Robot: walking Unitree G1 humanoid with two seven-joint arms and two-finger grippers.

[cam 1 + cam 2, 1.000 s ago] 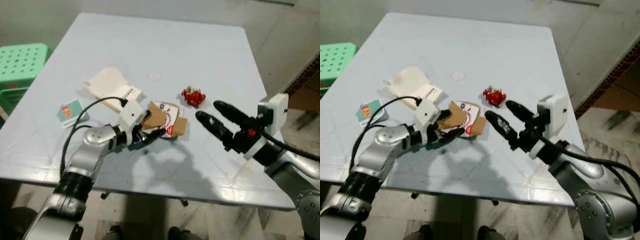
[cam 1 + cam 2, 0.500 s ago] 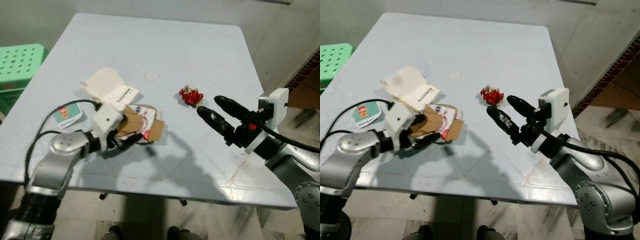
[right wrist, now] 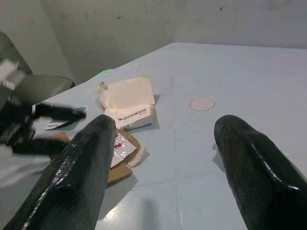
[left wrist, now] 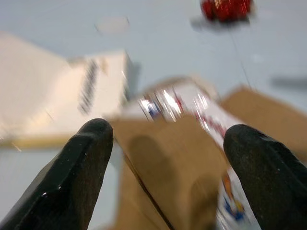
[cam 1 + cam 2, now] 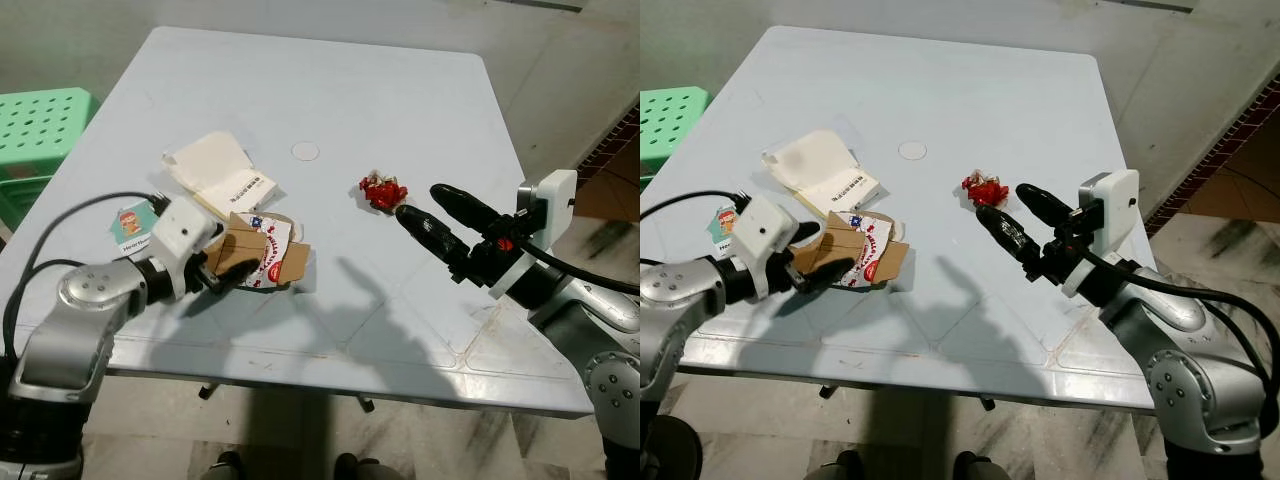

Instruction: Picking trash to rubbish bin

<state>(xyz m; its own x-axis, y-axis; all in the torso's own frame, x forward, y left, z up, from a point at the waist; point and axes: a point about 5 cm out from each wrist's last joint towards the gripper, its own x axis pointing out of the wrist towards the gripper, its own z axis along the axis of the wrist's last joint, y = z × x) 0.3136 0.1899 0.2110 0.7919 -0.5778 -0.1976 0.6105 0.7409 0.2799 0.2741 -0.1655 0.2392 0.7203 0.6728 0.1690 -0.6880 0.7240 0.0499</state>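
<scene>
left gripper [image 5: 226, 268] open at brown cardboard wrapper [image 5: 262, 257] near bench [image 5: 330, 80] front-left | right gripper [image 5: 432, 213] released, fingers spread, just beside red crumpled wrapper [image 5: 381, 191] | cream box [image 5: 215, 172] behind the cardboard

At our nine o'clock a green perforated plastic stool [image 5: 40, 125] stands beside the pale blue table [image 5: 330, 80], whose top spreads toward twelve; at three o'clock we see a grey marbled floor [image 5: 1200, 240] and a strip of red brick edging [image 5: 1240, 120]
</scene>
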